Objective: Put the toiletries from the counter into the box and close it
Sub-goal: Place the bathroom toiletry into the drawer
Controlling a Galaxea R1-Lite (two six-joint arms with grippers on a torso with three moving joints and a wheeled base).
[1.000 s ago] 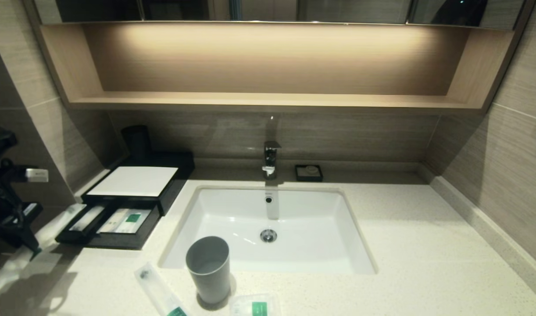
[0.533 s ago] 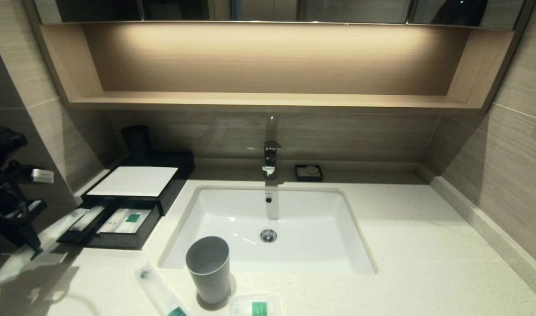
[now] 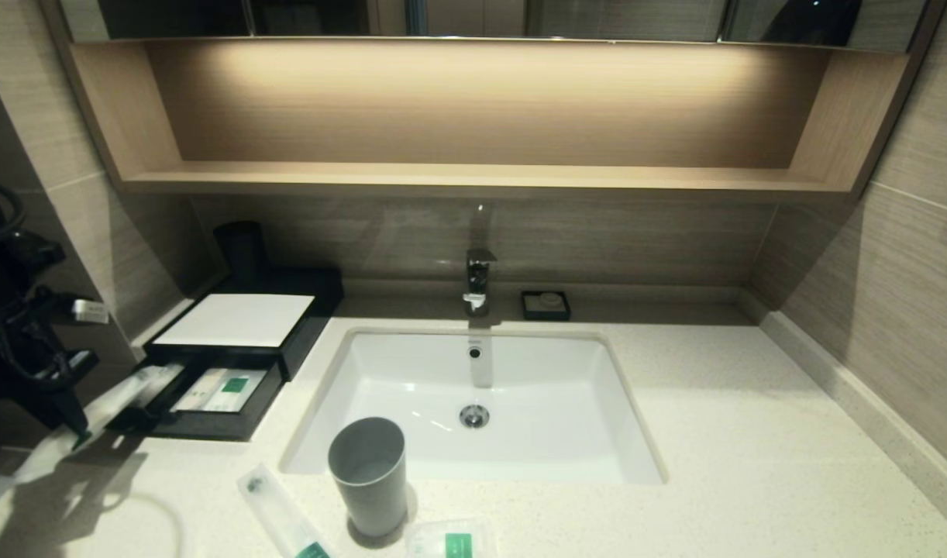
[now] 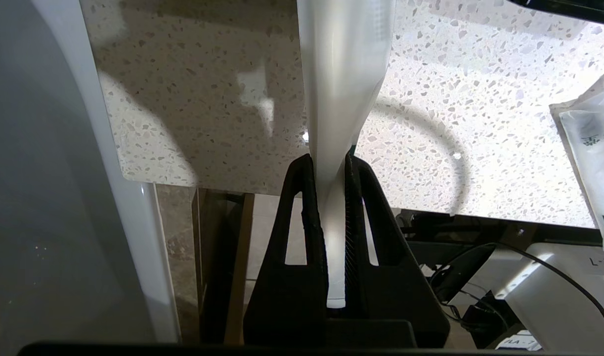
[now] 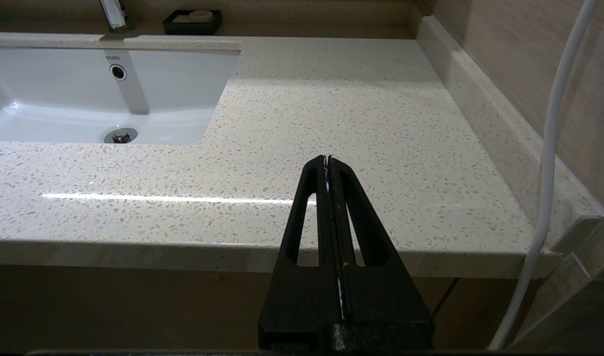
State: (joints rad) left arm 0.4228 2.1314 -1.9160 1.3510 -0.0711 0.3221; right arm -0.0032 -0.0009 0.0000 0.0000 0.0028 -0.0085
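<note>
My left gripper [image 3: 77,435] is shut on one long translucent white packet [image 3: 125,399] at the far left of the counter [image 3: 737,434]. The packet's free end reaches the left edge of the box's [image 3: 237,319] pulled-out drawer [image 3: 210,422], which holds a green-labelled packet [image 3: 224,387]. The left wrist view shows the gripper [image 4: 330,160] clamping that packet [image 4: 341,74] above the counter [image 4: 208,99]. A second long packet [image 3: 280,515] and a small squarish one [image 3: 450,541] lie at the front edge. My right gripper [image 5: 328,159] is shut and empty at the front edge, right of the sink [image 5: 45,118].
A grey cup [image 3: 369,473] stands between the two loose packets, in front of the sink [image 3: 597,434]. The faucet [image 3: 480,279] and a small black soap dish [image 3: 545,304] are at the back. A dark cup [image 3: 241,248] stands behind the box. Walls close both sides.
My left gripper has moved right and toward the drawer with the long packet. The packet's free end now reaches the drawer's left edge.
</note>
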